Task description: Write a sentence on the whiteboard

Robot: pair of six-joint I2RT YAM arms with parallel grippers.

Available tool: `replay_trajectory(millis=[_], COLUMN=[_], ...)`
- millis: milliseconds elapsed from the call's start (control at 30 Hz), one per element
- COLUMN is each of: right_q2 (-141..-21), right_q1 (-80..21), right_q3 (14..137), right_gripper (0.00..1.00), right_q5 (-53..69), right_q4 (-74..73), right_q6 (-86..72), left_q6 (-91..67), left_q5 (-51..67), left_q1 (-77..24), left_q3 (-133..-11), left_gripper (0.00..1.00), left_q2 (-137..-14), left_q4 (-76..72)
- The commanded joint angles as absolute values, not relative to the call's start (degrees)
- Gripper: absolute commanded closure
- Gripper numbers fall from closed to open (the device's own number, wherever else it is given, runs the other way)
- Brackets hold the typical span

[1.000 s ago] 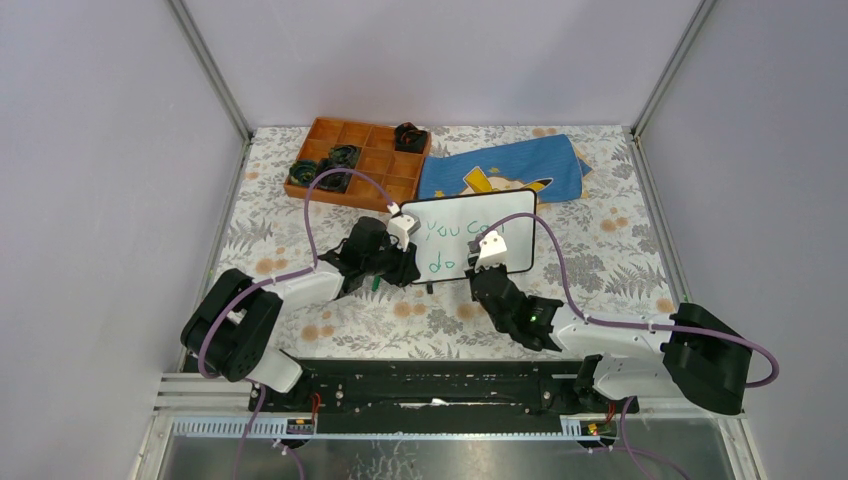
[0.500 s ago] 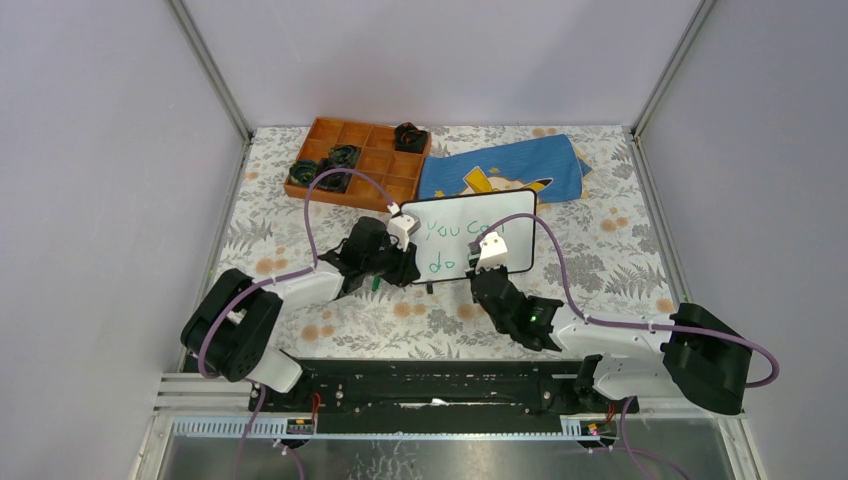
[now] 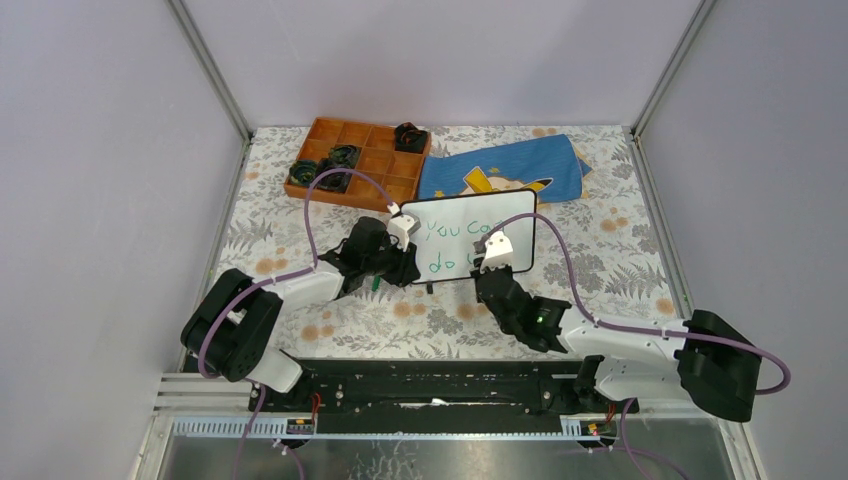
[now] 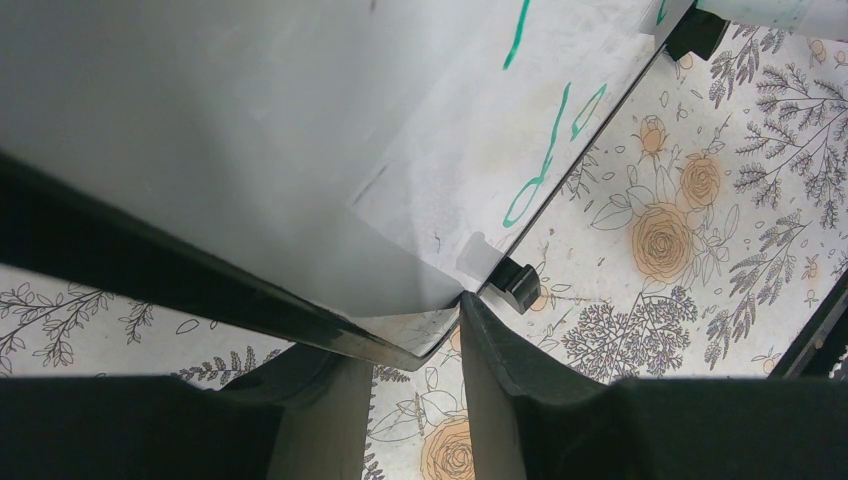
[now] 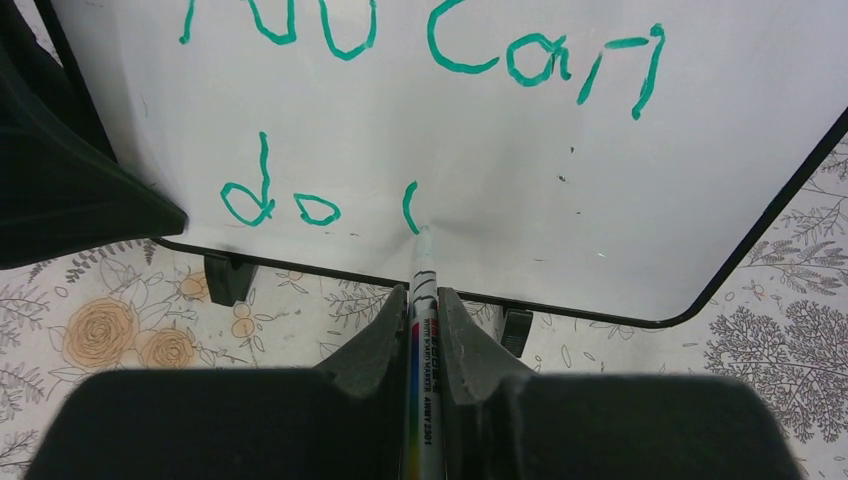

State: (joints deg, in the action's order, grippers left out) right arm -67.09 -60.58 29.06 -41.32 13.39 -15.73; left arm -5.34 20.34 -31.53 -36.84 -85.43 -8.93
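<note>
The whiteboard stands tilted near the middle of the flowered surface. My left hand meets its left edge, low down. My right hand reaches in from the near right and covers part of its lower right. Green writing reads "You can" on top and "do" beneath, with a new stroke after it. Beyond the board lie an orange compartment tray with black parts in some cells, and beside it a blue cloth with a yellow print.
</note>
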Motion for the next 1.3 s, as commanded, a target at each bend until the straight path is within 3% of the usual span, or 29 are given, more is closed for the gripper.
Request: replay_trajectory(millis=[0, 300, 1267], right_q2=[-64.3, -66.4, -67.7], right_q1=[-60.0, -60.0, -57.3], right_q3=[28.8, 30.8, 30.5], right_gripper=[1.0, 1.0, 1.0], right_q5=[-40.4, -36.5, -40.8], right_q4=[15.6, 17.6, 17.8], right_q6=[-14.6, -13.5, -15.0], left_q6=[-3.5, -3.5, -3.6], left_q5=[19.1, 19.2, 19.0], left_q1=[-32.4, -32.4, -32.4], left_q3=[-37.8, -37.8, -37.7], left_gripper=[0.59, 0.59, 0.59], left_q2=[-85.6, -85.6, -85.4], left_q4=[-7.7, -7.7, -7.8])
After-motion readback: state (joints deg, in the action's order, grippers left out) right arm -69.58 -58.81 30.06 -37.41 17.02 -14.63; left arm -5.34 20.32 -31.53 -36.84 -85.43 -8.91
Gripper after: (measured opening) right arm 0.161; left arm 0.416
